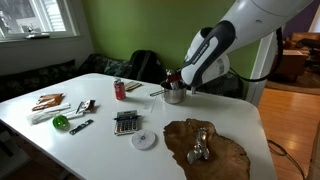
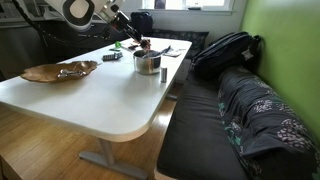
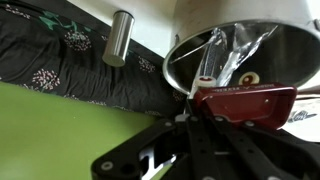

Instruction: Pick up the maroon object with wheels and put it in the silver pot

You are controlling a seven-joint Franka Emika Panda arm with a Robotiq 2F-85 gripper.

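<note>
The maroon object with wheels (image 3: pixel 245 103) is held in my gripper (image 3: pixel 205 118), which is shut on it. It hangs just above the open mouth of the silver pot (image 3: pixel 275 50); in the wrist view the shiny inside of the pot lies right behind it. In both exterior views my gripper (image 1: pixel 176 82) (image 2: pixel 141 45) is directly over the pot (image 1: pixel 174 96) (image 2: pixel 148 64) at the far side of the white table. A bit of dark red (image 1: pixel 171 75) shows between the fingers.
A small metal cylinder (image 3: pixel 120 37) (image 2: pixel 163 73) stands beside the pot. A red soda can (image 1: pixel 119 89), calculator (image 1: pixel 126 122), white disc (image 1: pixel 145 140) and a brown wooden slab (image 1: pixel 225 158) bearing a lumpy shiny piece (image 1: pixel 200 146) are on the table. A black bag (image 2: pixel 225 52) lies on the bench.
</note>
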